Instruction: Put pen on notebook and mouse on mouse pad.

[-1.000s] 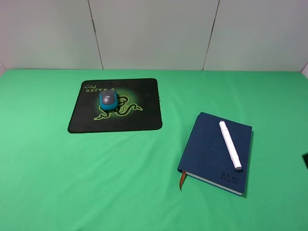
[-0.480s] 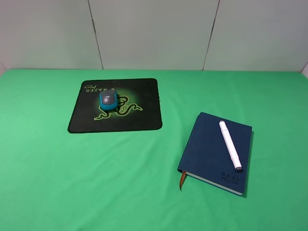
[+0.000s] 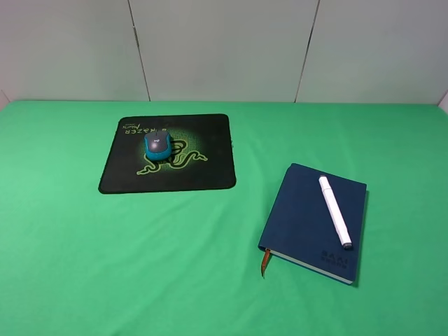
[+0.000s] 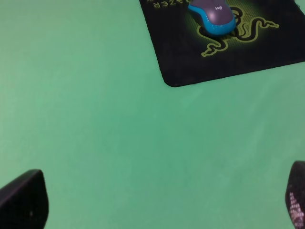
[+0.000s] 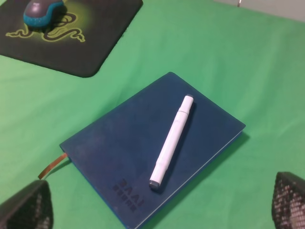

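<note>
The white pen [image 3: 334,211] lies diagonally on the navy notebook [image 3: 301,217] at the right of the green table; the same pen [image 5: 172,141] and notebook [image 5: 119,148] fill the right wrist view. The mouse [image 3: 157,145] sits on the black mouse pad [image 3: 203,168] at the back left, over its green logo; the left wrist view also shows this mouse [image 4: 213,15] and mouse pad [image 4: 267,52]. Neither arm shows in the exterior high view. My left gripper [image 4: 159,210] is open above bare cloth. My right gripper [image 5: 157,210] is open, clear of the notebook, and holds nothing.
A green cloth [image 3: 140,259] covers the table up to a pale panelled wall [image 3: 224,49] at the back. The notebook's orange ribbon [image 3: 265,262] sticks out of its near edge.
A dark piece of the right arm at the right edge of the exterior high view one second ago has left the picture. Pen, notebook, mouse and mouse pad have not moved.
</note>
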`<act>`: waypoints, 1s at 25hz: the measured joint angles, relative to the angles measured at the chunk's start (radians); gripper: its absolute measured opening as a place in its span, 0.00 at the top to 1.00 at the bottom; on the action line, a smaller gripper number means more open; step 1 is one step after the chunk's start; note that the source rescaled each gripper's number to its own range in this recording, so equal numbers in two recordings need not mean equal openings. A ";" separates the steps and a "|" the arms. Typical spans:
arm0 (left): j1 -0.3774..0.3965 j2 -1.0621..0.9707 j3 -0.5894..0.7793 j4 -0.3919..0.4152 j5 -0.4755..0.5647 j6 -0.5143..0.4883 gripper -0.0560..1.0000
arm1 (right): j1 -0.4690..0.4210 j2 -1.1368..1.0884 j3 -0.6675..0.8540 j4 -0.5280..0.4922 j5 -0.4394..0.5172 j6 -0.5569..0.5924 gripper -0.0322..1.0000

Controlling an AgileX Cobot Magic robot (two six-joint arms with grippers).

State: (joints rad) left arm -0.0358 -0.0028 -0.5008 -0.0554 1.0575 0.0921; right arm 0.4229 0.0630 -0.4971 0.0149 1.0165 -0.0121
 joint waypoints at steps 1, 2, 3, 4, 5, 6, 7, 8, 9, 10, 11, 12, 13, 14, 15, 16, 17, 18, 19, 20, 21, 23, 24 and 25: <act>0.000 0.000 0.000 0.000 0.000 0.000 0.00 | 0.000 0.000 0.000 0.000 0.000 0.000 0.00; 0.000 0.000 0.000 0.000 0.000 0.000 0.00 | 0.000 0.000 0.000 0.000 0.000 0.000 0.00; 0.000 0.000 0.000 0.000 0.000 0.000 0.00 | 0.000 0.000 0.000 0.000 0.000 0.000 0.00; 0.000 0.000 0.000 0.000 0.000 0.000 0.00 | 0.000 0.000 0.000 0.000 0.000 0.000 0.00; 0.000 0.000 0.000 0.000 0.000 0.000 0.00 | 0.000 0.000 0.000 0.000 0.000 0.000 0.00; 0.000 0.000 0.000 0.000 0.000 0.000 0.00 | 0.000 0.000 0.000 0.000 0.000 0.000 0.00; 0.000 0.000 0.000 0.000 0.000 0.000 0.00 | 0.000 0.000 0.000 0.000 0.000 0.000 0.00; 0.000 0.000 0.000 0.000 0.000 0.000 0.00 | 0.000 -0.001 0.000 0.000 0.000 0.000 0.00; 0.000 0.000 0.000 0.000 0.000 0.000 0.00 | 0.000 -0.001 0.000 0.000 0.000 0.000 0.00; 0.000 0.000 0.000 0.000 0.000 0.000 0.00 | -0.001 -0.001 0.000 0.000 0.000 0.000 0.00; 0.000 0.000 0.000 0.000 0.000 0.000 0.00 | -0.004 -0.002 0.000 0.000 0.000 0.000 0.00; 0.000 0.000 0.000 0.000 0.000 0.000 0.00 | -0.009 -0.003 0.000 0.000 0.001 0.000 0.00; 0.000 0.000 0.000 0.000 0.000 0.000 0.00 | -0.016 -0.011 0.000 0.000 0.001 0.000 0.00; 0.000 0.000 0.000 0.000 0.000 0.000 0.00 | -0.027 -0.026 0.000 0.000 0.001 0.000 0.00; 0.000 0.000 0.000 0.000 0.000 0.000 0.00 | -0.040 -0.042 0.000 0.000 0.001 0.000 0.00; 0.000 0.000 0.000 0.000 0.000 0.000 0.00 | -0.055 -0.057 0.000 0.000 0.001 0.000 0.00; 0.000 0.000 0.000 0.000 0.000 0.000 0.00 | -0.076 -0.064 0.000 0.001 0.001 0.000 0.00; 0.000 0.000 0.000 0.000 0.000 0.000 0.00 | -0.098 -0.065 0.000 0.001 0.003 0.000 0.00; 0.000 0.000 0.000 0.000 0.000 0.000 0.00 | -0.119 -0.065 0.000 0.002 0.003 0.000 0.00; 0.000 0.000 0.000 0.000 0.000 0.000 0.00 | -0.137 -0.066 0.000 0.006 0.003 0.000 0.00; 0.000 0.000 0.000 0.000 0.000 0.000 0.00 | -0.157 -0.066 0.000 0.007 0.003 0.000 0.00; 0.000 0.000 0.000 0.000 0.000 0.000 0.00 | -0.193 -0.066 0.000 0.010 0.003 0.000 0.00; 0.000 0.000 0.000 0.000 0.000 0.000 0.00 | -0.206 -0.066 0.000 0.010 0.003 0.000 0.00; 0.000 0.000 0.000 0.000 0.000 0.000 0.00 | -0.219 -0.066 0.000 0.011 0.003 0.000 0.00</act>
State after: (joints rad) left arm -0.0358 -0.0028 -0.5008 -0.0554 1.0575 0.0921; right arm 0.2043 -0.0025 -0.4971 0.0260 1.0195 -0.0121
